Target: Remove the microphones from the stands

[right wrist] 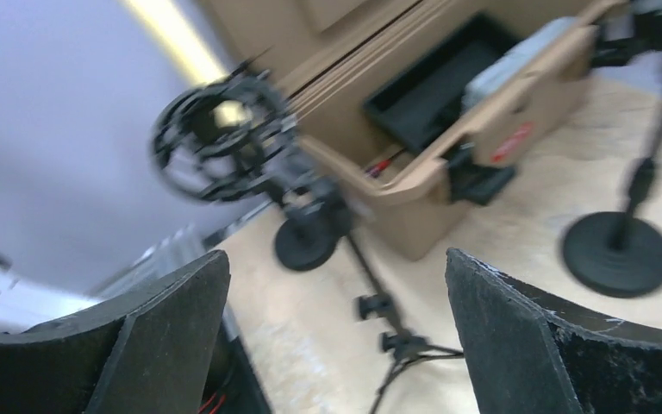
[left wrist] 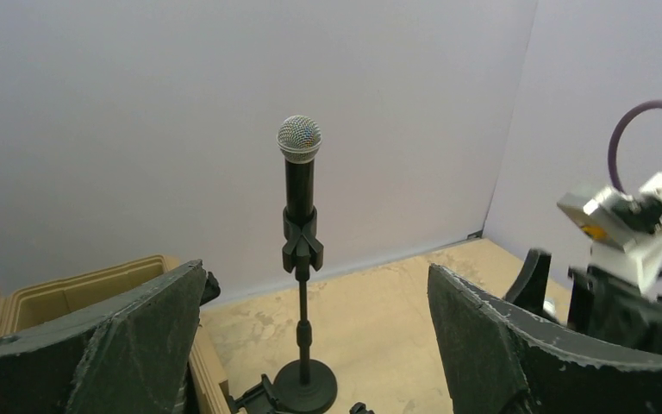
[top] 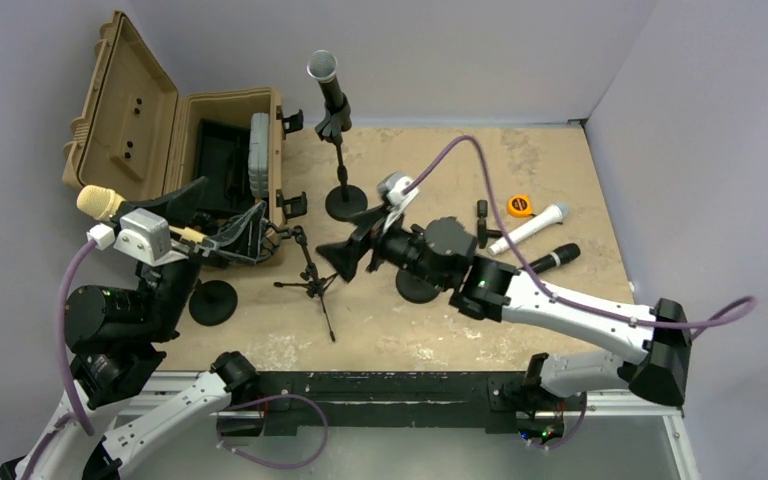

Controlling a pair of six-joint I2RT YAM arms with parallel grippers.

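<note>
**Microphone upright in its stand, both pincers released**

The microphone is at the counter's 12 o'clock, its long axis vertical and mesh head up, clipped in the stand. I count four microphones: this one, a gold-headed one at 9 o'clock, and a white one and a black one lying at 3 o'clock. One tan case sits open at 10 o'clock. The left pincer and the right pincer both gape wide, grasping nothing
</note>
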